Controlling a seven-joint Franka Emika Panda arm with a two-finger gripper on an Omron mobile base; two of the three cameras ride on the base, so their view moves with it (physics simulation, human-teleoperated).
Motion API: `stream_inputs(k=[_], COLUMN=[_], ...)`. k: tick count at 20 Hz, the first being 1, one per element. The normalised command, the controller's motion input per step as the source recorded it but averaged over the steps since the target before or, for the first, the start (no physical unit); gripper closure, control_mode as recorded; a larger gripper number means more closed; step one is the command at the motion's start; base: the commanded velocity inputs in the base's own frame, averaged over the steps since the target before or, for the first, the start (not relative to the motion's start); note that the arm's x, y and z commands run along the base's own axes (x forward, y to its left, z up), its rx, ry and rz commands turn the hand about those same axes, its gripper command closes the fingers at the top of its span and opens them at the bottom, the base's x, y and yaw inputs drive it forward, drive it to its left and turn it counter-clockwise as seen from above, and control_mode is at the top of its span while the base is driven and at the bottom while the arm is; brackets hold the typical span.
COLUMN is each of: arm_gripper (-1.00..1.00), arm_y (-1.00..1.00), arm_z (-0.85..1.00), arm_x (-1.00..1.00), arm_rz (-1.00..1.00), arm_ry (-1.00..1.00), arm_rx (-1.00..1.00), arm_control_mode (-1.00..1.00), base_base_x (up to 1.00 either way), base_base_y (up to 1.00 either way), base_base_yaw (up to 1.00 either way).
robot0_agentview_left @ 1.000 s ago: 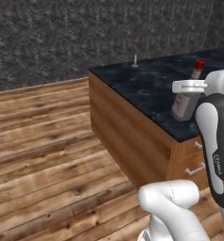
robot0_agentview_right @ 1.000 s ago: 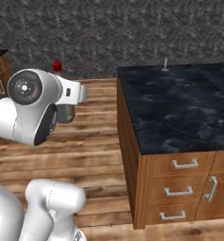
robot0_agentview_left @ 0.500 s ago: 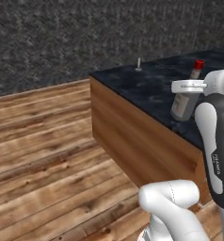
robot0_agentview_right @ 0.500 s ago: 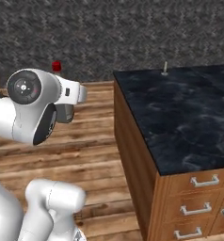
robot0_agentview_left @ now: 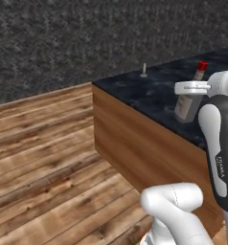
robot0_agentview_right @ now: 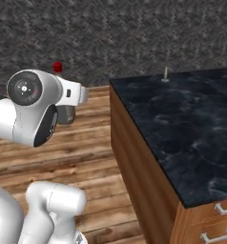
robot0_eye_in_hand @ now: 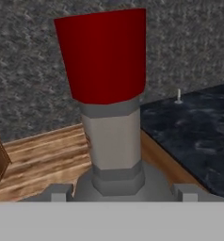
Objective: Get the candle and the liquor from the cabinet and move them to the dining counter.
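One candle stands on the dining counter; gripper holds liquor.

My gripper carries the grey, red-capped liquor bottle upright between its fingers, neck rising straight ahead of my hand camera, while the small cream candle stands far ahead on the black marble dining counter, near its far edge.

Grey glass liquor bottle with a matt red cap; black, white-veined, glossy marble tops the dining counter, its sides smooth brown wood, above a plank floor and rough grey wall.
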Motion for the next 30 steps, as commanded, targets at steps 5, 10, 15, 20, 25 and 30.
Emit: stream_inputs(k=[5, 10, 15, 20, 25, 30], arm_gripper=[1.0, 1.0, 1.0, 1.0, 1.0, 1.0], arm_y=[0.0, 0.0, 0.0, 0.0, 0.0, 0.0], arm_z=[0.0, 0.0, 0.0, 0.0, 0.0, 0.0], arm_x=[0.0, 0.0, 0.0, 0.0, 0.0, 0.0], arm_rz=[0.0, 0.0, 0.0, 0.0, 0.0, 0.0], arm_ry=[0.0, 0.0, 0.0, 0.0, 0.0, 0.0], arm_rx=[0.0, 0.0, 0.0, 0.0, 0.0, 0.0], arm_control_mode=[1.0, 1.0, 1.0, 1.0, 1.0, 1.0], base_base_x=[0.55, 0.55, 0.55, 0.57, 0.59, 0.59], base_base_y=[0.62, 0.61, 0.6, 0.58, 0.53, 0.52], base_base_yaw=[-0.21, -0.22, -0.22, -0.25, -0.3, -0.3])
